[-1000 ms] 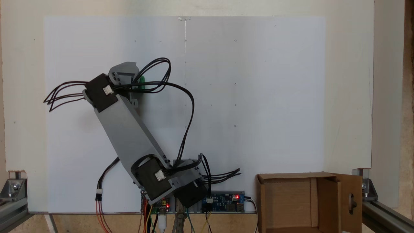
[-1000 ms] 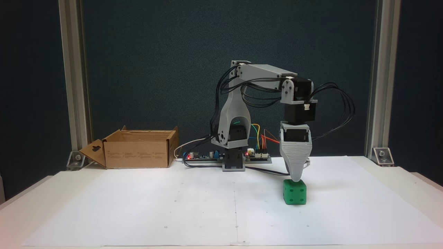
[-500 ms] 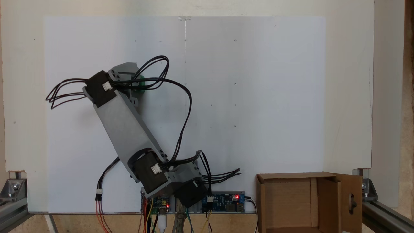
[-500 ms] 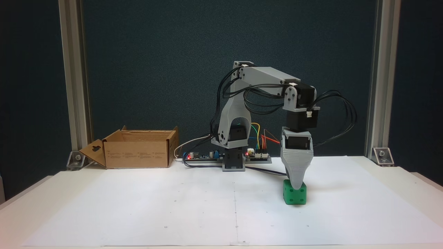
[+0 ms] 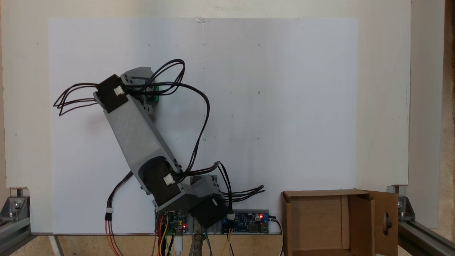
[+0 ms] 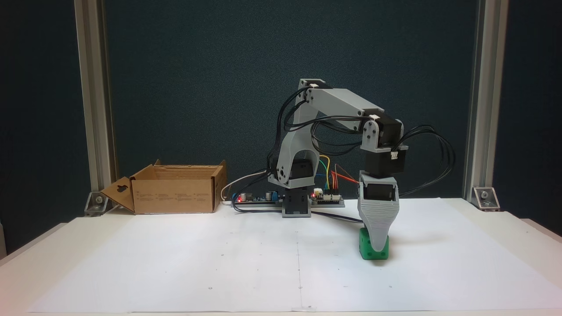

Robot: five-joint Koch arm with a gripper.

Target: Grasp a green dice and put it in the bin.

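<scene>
- gripper (image 6: 380, 249) is down over the green dice (image 6: 368, 247) in a fixed view, one grey finger (image 6: 378, 228) hanging in front of the cube's near face with its tip low on that face.
- only that one finger shows – the other jaw lies behind it, so i cannot tell whether the dice is pinched or the jaws are parted around it.
- the dice sits on the white paper (image 6: 219, 263) of the table, right of the arm's base (image 6: 296, 206) in this view; from above, a sliver of green (image 5: 155, 93) peeks out beside the wrist.
- my read: this is the grasp step, not the carry.
- to do it well, i'd want the jaws squared to two opposite flat faces and set low on the cube. its rounded edges and slick plastic could let it squirt out of a corner pinch.
- close gently and check the grip holds before lifting.
- the bin (image 6: 175, 188) stands well apart, on the far left of this view, near the table's back edge, top open, slotted flap (image 6: 118, 193) folded outward.
- open room looks generous – bare paper between dice and bin.
- the thing to mind is the board and wiring (image 6: 327, 195) beside the base; a lift before the sweep should clear them and the bin's wall.
</scene>
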